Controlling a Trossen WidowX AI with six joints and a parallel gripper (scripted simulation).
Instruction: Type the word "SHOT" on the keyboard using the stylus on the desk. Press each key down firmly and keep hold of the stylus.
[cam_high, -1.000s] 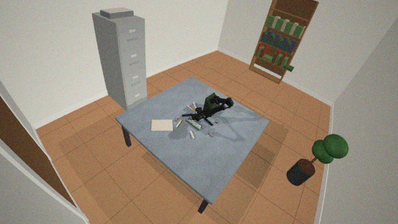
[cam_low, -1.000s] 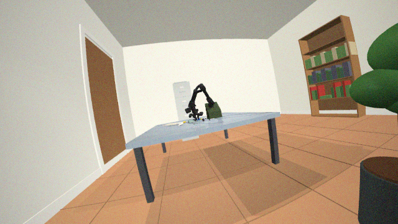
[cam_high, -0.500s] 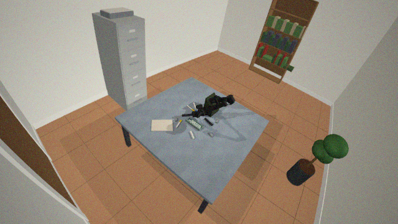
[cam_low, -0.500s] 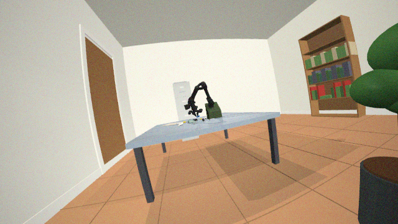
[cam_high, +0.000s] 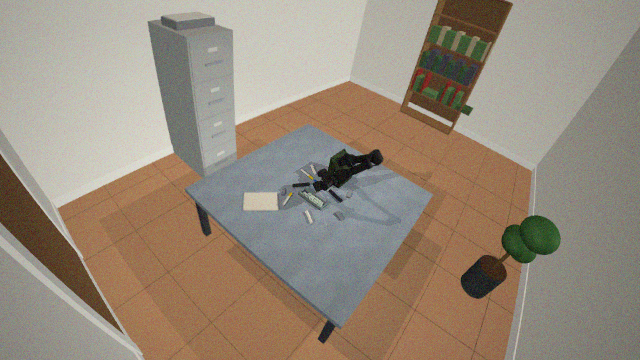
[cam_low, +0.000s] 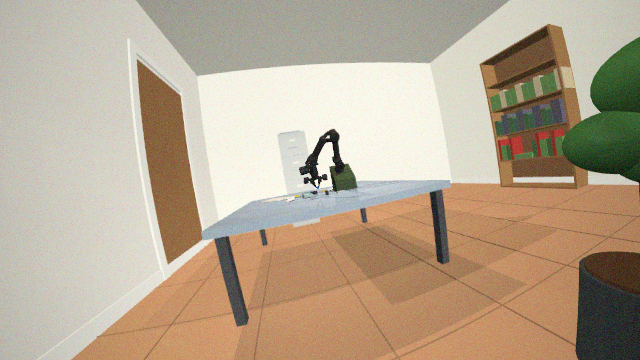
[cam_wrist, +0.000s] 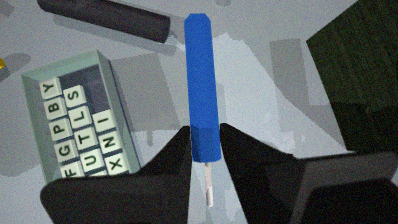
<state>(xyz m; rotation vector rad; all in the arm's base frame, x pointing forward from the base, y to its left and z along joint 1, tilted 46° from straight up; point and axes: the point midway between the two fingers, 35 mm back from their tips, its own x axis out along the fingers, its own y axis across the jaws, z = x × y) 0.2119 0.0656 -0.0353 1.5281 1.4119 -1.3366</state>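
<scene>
Keyboard (cam_high: 313, 199) (cam_wrist: 116, 120), wrist view: lower rows hidden behind the gripper (cam_high: 319, 185) (cam_low: 317, 186) (cam_wrist: 205, 126)
Black cylinder, left above keyboard (cam_wrist: 105, 17): cut off by top edge
Key letters, keyboard from above: too small to read

An office, with a filing cabinet (cam_high: 215, 110) (cam_low: 294, 160), desk (cam_high: 280, 240) (cam_low: 320, 207) and bookshelf (cam_high: 445, 127) (cam_low: 506, 172)
</scene>
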